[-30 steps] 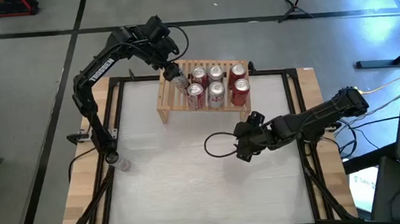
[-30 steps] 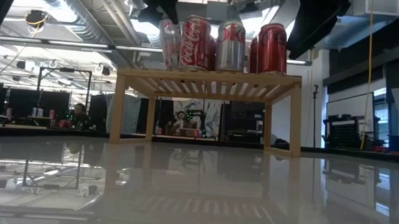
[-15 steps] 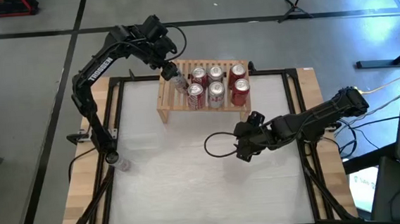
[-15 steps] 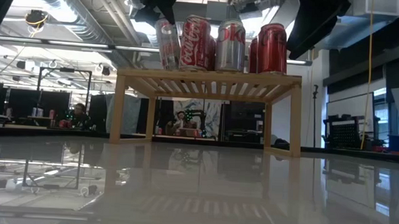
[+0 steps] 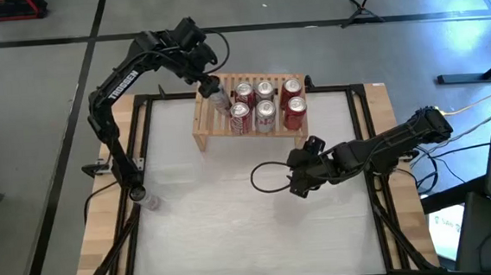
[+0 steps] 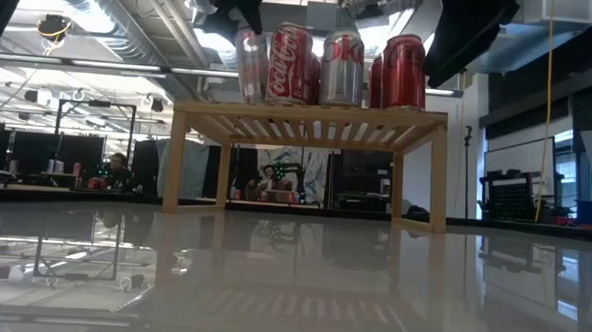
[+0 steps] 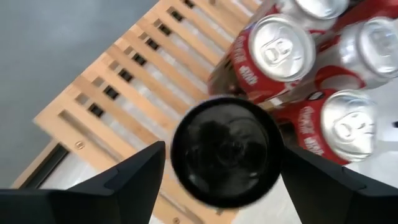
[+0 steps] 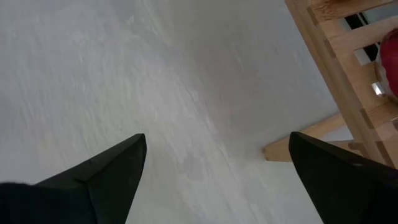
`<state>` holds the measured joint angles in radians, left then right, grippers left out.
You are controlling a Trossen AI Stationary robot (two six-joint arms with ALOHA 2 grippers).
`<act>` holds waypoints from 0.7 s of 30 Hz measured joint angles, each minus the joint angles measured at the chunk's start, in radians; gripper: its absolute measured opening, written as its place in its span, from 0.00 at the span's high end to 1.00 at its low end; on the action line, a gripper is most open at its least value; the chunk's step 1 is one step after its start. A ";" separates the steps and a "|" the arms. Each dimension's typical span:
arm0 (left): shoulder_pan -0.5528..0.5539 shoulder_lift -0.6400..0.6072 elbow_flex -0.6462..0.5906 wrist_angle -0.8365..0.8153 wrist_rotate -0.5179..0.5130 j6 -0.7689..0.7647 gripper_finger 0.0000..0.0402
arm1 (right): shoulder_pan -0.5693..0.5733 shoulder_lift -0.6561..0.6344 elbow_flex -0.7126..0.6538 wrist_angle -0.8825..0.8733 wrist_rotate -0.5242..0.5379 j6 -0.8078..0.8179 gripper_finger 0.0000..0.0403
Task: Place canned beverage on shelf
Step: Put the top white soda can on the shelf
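White tabletop (image 5: 234, 225), low light-wood slatted shelf (image 5: 205, 123). Left gripper (image 5: 210, 86) parting around silver can (image 6: 249, 64), tilted on shelf beside red cans (image 6: 290, 64). Risk: snagging on withdrawal, toppling neighbours. Right gripper (image 5: 298, 186) wide, empty, well above table.

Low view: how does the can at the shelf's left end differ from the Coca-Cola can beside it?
The end can is silver with red lettering; the Coca-Cola can is red. The end can sits directly under the left gripper; the Coca-Cola can has no gripper over it. The end can is tilted; the Coca-Cola can stands upright on the shelf.
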<state>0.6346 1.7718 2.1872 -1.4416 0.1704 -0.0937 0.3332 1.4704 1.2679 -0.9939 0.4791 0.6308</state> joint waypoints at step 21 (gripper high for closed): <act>-0.003 -0.005 0.001 0.018 0.020 0.018 0.26 | 0.000 0.000 0.000 -0.003 0.000 -0.001 0.05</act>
<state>0.6319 1.7664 2.1883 -1.4240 0.1900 -0.0761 0.3332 1.4704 1.2678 -0.9970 0.4789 0.6300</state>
